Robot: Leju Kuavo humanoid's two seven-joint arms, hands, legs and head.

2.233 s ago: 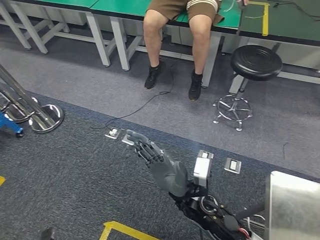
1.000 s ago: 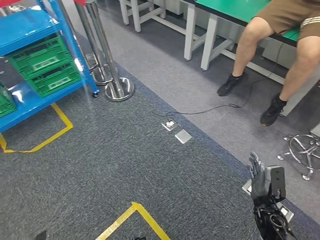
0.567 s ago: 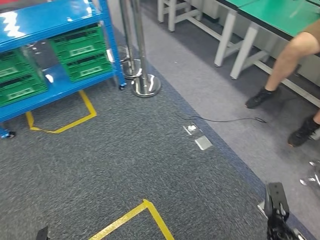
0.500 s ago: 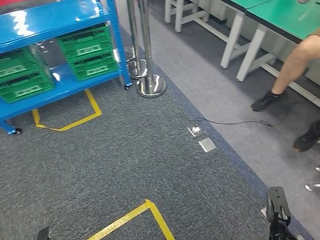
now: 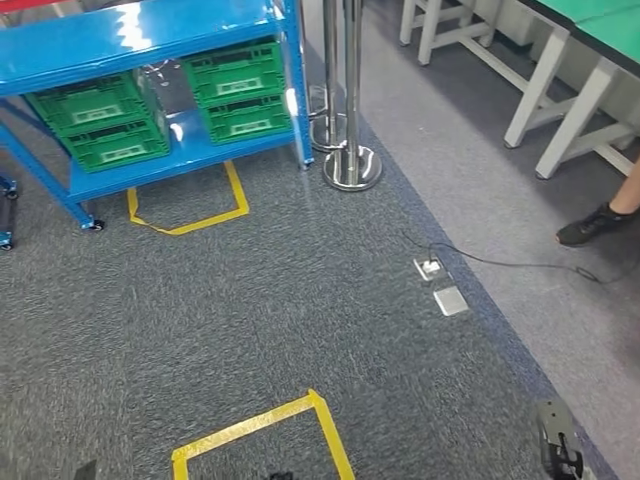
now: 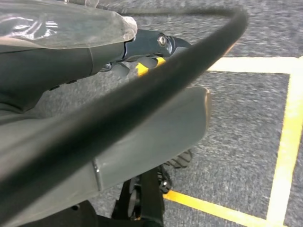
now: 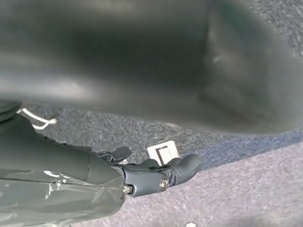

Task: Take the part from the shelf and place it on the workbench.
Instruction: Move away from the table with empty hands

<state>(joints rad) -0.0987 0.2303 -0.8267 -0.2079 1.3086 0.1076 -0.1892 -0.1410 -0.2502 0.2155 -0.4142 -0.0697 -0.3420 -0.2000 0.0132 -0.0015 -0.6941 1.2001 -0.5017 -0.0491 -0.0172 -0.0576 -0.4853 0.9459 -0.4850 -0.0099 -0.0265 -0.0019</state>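
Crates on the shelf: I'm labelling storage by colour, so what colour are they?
Green, sitting in the blue shelf; the crates show best in the head view.

The right arm hangs low; in the head view just its wrist camera housing (image 5: 556,440) shows at the lower right edge of the frame. In the right wrist view the right hand (image 7: 107,175) comes in from the left edge, its dark fingers (image 7: 178,171) stretched out nearly straight and holding nothing. In the left wrist view the left hand (image 6: 93,47) lies along the upper left of the frame, its fingers (image 6: 157,43) likewise extended and holding nothing, pointing over the floor.
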